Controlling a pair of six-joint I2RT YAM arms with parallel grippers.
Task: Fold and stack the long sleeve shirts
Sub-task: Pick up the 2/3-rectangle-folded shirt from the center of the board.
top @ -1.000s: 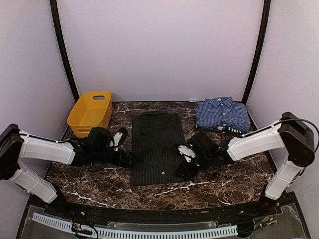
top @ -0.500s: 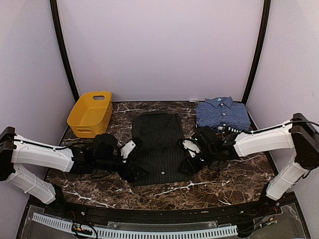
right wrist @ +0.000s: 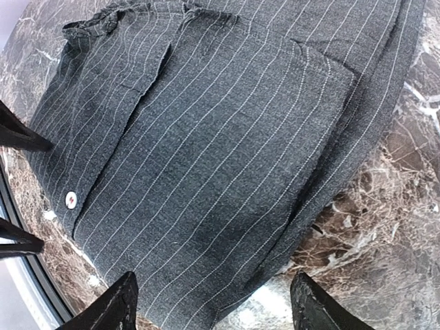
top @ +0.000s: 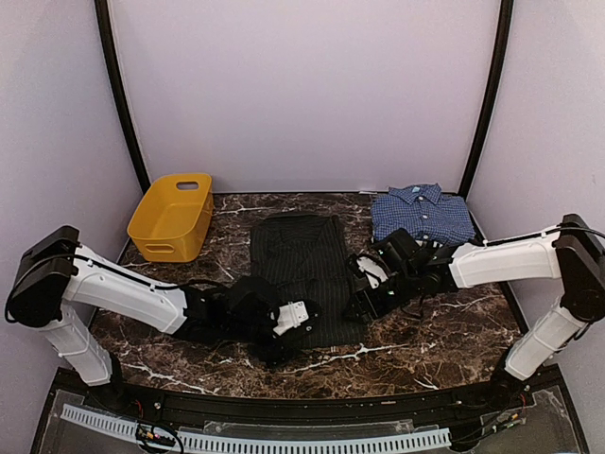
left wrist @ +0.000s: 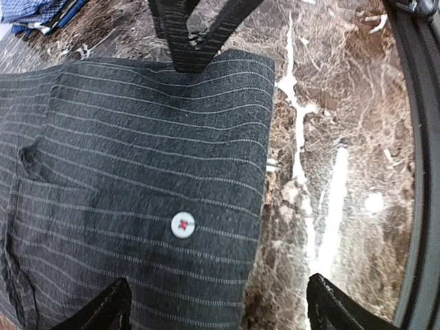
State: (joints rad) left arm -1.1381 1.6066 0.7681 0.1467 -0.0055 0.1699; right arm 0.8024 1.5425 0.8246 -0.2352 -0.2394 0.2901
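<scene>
Black shirt (top: 298, 265) lies flat mid-table, blue shirt (top: 421, 216) folded back R (1 of 2 done). left gripper (left wrist: 218, 306) & right gripper (right wrist: 213, 302), fingers spread, empty, hover near hem; next: pinch, fold to collar.

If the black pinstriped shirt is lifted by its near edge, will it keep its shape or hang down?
Probably it hangs down: the black pinstriped shirt lies flat as thin cloth, with soft wrinkles. Its folded layers, seen at the edges, may slip open. It looks light; a push would likely bunch it, not slide it.
</scene>
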